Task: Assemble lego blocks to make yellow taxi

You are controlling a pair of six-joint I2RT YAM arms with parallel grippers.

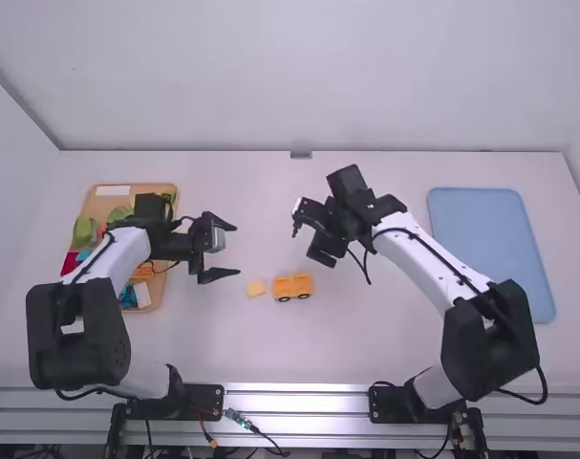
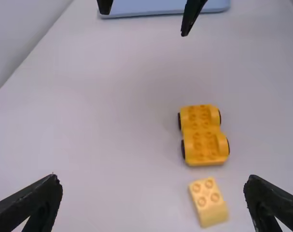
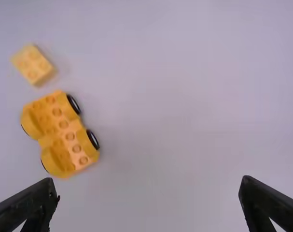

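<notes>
In the high view my left gripper (image 1: 226,251) is open above the table, up and left of the pale yellow block (image 1: 256,288). My right gripper (image 1: 309,237) stands open, up and right of the orange-yellow car base (image 1: 292,287). Block and car base lie apart, side by side. In the left wrist view, the block (image 2: 208,202) and the wheeled base (image 2: 203,135) lie beyond the left gripper (image 2: 153,186). From the right wrist, the right gripper (image 3: 149,186) has nothing between its fingers; the base (image 3: 60,134) and block (image 3: 34,65) are off to one side.
A shallow wooden bin (image 1: 156,296) with green, red, blue and orange pieces stands at the left, partly under the left arm. A blue tray (image 1: 490,239) lies at the right, beyond the right arm. Bare table (image 1: 366,335) stretches between the arms.
</notes>
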